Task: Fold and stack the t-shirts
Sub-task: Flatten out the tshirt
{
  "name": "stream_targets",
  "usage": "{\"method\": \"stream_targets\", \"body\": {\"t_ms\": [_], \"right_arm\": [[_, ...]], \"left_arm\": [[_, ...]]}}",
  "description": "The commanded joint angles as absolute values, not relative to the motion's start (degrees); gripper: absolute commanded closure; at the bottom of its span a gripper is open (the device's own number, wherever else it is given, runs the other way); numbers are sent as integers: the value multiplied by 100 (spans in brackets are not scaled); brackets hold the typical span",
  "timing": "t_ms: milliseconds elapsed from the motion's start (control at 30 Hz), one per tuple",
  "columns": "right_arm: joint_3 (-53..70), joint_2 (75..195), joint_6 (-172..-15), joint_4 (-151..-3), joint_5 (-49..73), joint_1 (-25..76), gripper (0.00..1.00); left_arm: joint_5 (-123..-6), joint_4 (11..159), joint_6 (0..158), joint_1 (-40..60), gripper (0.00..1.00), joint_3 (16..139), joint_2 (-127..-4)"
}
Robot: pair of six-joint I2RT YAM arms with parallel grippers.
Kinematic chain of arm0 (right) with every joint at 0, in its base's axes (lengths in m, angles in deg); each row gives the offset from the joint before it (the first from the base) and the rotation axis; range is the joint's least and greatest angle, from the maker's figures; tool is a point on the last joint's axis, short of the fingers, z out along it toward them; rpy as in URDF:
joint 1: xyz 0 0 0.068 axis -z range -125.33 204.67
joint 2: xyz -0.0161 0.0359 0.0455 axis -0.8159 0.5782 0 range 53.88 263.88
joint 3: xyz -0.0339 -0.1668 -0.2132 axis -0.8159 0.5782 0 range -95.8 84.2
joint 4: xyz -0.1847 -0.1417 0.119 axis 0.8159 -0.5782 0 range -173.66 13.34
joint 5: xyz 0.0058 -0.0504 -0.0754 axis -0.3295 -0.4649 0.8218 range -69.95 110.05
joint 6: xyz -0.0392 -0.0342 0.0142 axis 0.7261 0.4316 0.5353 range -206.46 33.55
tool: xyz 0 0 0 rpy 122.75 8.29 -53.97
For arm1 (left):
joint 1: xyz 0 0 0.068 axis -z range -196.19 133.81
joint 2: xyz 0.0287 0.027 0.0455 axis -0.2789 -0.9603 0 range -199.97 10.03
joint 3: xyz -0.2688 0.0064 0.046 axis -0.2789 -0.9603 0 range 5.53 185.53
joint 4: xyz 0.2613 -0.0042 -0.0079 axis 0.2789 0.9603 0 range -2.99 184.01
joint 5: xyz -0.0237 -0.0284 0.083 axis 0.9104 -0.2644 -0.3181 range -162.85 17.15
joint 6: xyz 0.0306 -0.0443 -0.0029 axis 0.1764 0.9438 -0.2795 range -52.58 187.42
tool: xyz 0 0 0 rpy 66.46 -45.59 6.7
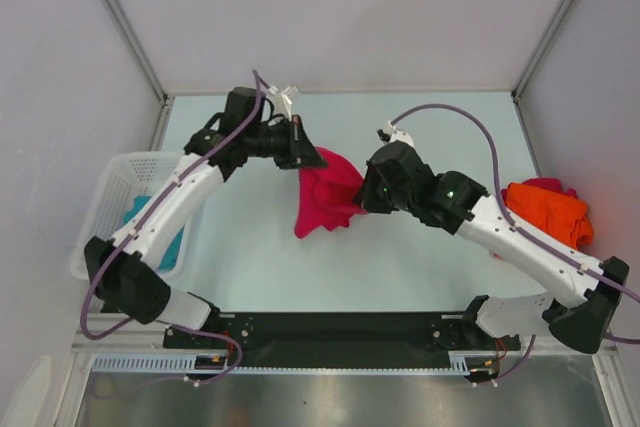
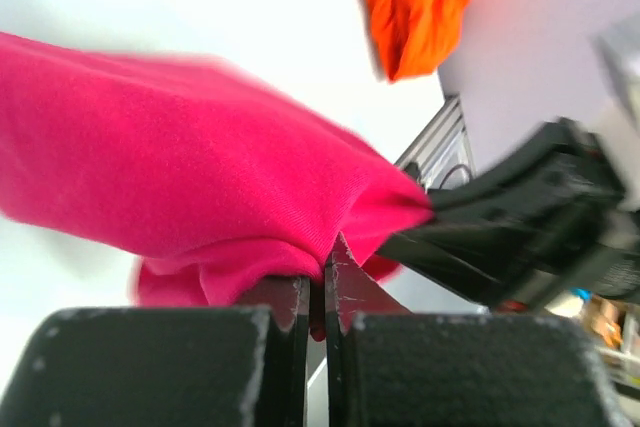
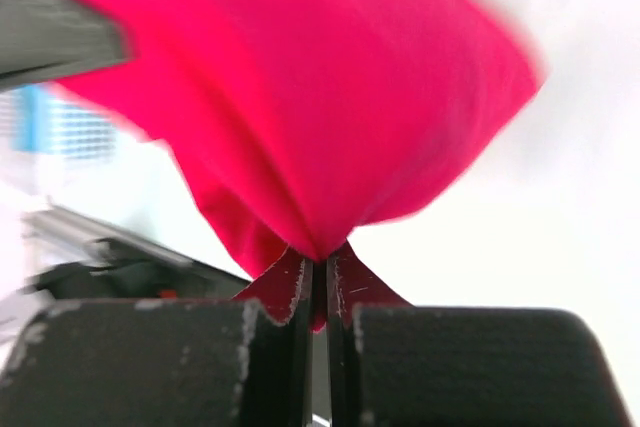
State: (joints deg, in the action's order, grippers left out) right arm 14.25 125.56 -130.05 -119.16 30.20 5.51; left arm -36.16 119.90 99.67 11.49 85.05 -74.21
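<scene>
Above the middle of the desk [image 1: 420,257], one crimson-pink t-shirt [image 1: 328,195] hangs bunched between two tools. The left tool [image 1: 308,155] is clenched on the cloth's upper left edge. The right tool [image 1: 366,187] is clenched on its right edge. One orange t-shirt [image 1: 548,212] lies crumpled at the desk's right edge. One teal t-shirt [image 1: 145,217] sits inside one white mesh basket [image 1: 115,172] at the left. Four shirts show.
</scene>
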Motion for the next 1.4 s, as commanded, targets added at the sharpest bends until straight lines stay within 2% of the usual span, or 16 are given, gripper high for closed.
{"method": "stream_targets", "body": {"t_ms": [0,200,300,367,467,500,567,600,700,933,1167,1367], "right_arm": [[4,12542,-12794,-12587,3874,-24,100],[-834,12323,-13179,-13379,4895,-1009,100],[-695,12042,-13286,-13388,5150,-1045,100],[-450,11909,-13312,-13414,5178,-923,100],[-168,11821,-13374,-13379,4932,-668,100],[-97,11813,-13374,-13362,4879,-641,100],[43,11804,-13400,-13405,4852,-597,100],[105,11786,-13418,-13423,4852,-588,100],[342,11707,-13453,-13432,4748,-474,100],[580,11672,-13479,-13335,4562,-377,100],[607,11672,-13488,-13344,4536,-333,100],[677,11672,-13480,-13344,4510,-228,100]], "left_arm": [[-3374,12374,9581,982,100,9201,-6556],[-3172,12770,9476,728,96,9605,-6195],[-3259,12744,9397,666,89,9729,-6230],[-3277,12727,9361,596,89,9676,-6466],[-3198,12542,9361,517,65,9316,-6809],[-3155,12533,9361,508,50,9229,-7089],[-3058,12376,9422,499,43,8904,-7266],[-3023,12201,9475,508,34,8737,-7319],[-3040,11523,9660,508,20,7999,-7407],[-2979,10452,9827,657,19,6619,-8172],[-3215,10239,9704,877,19,6187,-8454],[-3339,10011,9836,938,24,5625,-8349]]}}
